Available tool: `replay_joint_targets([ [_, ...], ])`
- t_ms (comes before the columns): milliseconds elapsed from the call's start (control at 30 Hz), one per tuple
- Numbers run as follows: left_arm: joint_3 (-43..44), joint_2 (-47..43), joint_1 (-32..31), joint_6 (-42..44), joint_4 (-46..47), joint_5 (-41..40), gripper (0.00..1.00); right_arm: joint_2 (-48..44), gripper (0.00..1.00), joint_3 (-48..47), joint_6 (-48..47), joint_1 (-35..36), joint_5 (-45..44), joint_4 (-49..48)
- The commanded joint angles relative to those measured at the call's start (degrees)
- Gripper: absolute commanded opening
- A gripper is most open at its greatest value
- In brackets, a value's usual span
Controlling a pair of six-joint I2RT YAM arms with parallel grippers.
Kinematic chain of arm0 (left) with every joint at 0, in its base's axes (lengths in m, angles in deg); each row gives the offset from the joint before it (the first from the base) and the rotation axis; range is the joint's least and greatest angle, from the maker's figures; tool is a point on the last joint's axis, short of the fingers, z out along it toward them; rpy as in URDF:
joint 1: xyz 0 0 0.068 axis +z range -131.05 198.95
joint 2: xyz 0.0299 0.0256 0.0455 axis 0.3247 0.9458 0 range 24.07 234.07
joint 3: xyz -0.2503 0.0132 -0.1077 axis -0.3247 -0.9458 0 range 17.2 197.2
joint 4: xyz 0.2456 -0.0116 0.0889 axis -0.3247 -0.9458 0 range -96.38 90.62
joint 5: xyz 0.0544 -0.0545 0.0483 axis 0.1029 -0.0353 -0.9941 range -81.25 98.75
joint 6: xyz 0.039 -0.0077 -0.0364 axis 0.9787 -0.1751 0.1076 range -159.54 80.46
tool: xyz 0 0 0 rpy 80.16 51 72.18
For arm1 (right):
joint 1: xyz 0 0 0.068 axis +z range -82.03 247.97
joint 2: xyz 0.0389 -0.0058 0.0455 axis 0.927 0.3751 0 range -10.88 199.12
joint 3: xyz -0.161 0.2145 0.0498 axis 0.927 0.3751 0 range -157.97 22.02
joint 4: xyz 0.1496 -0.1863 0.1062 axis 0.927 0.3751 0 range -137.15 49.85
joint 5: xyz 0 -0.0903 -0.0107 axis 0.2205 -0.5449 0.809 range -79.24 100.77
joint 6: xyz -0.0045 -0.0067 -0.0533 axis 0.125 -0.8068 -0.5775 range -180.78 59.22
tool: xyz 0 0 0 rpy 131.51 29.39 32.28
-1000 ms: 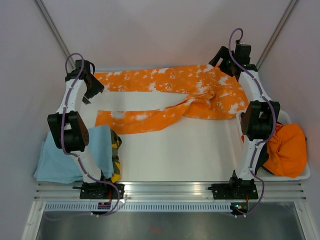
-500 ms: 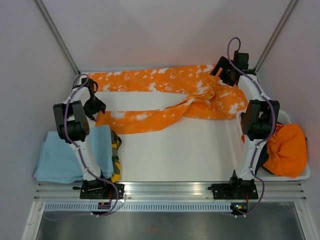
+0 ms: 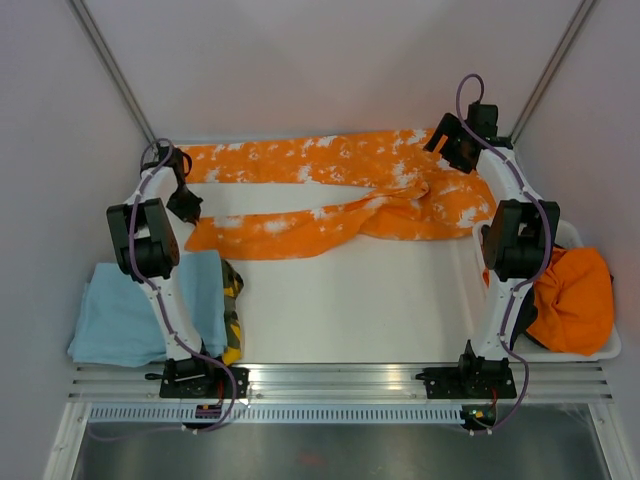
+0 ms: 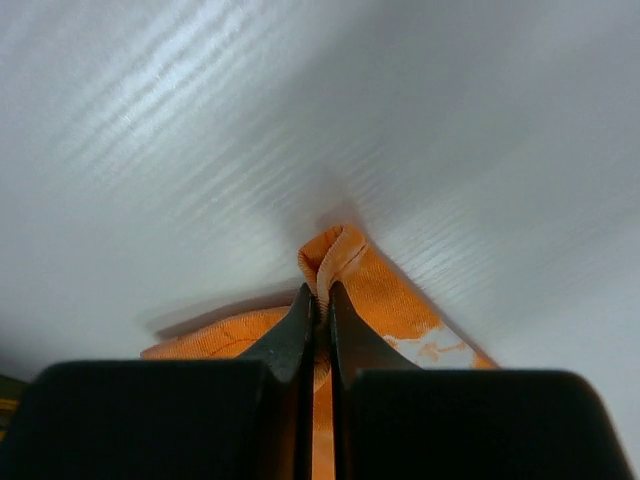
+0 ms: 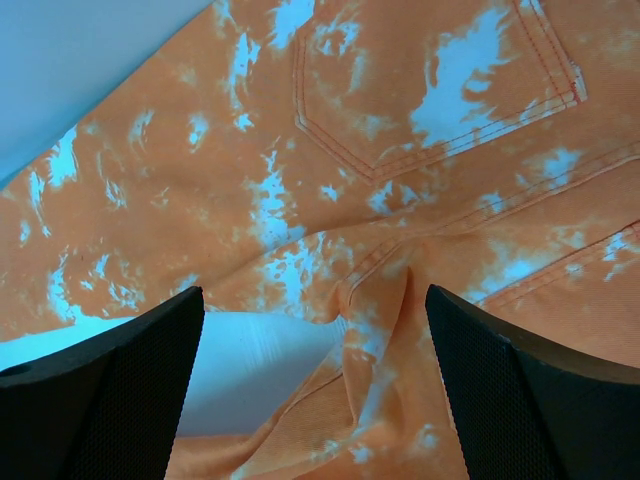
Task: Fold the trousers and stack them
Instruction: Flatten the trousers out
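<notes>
One thin pinch of the trousers [image 3: 300, 232] near-leg hem in the clamped left gripper [image 4: 322, 296] could slip under a pull — the right gripper [image 5: 312, 300] gapes, holding nothing.

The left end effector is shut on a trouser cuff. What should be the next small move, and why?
Probably lower the right end effector onto the trousers and close it. The left end effector pinches one leg's cuff, but the right one hangs open above the pocket area, holding nothing. Gripping both ends should let the fold go evenly.
</notes>
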Motion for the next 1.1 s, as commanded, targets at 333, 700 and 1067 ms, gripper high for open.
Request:
replay_joint_targets([
  [333, 13.28, -2.7, 7.08, -1.06, 7.75, -7.62, 0.02, 1.46, 0.98, -0.24, -0.06, 1.03, -1.58, 0.49],
  [700, 15.04, 3.98, 7.08, -3.51, 1.7, -13.84, 0.02, 2.52, 0.98, 1.6, -1.29, 2.34, -5.61, 5.23],
  [1067, 13.72, 4.86, 6.99, 0.26, 1.6, -13.68, 0.02, 2.78, 0.98, 8.19, 11.54, 1.29, -19.77, 11.83],
])
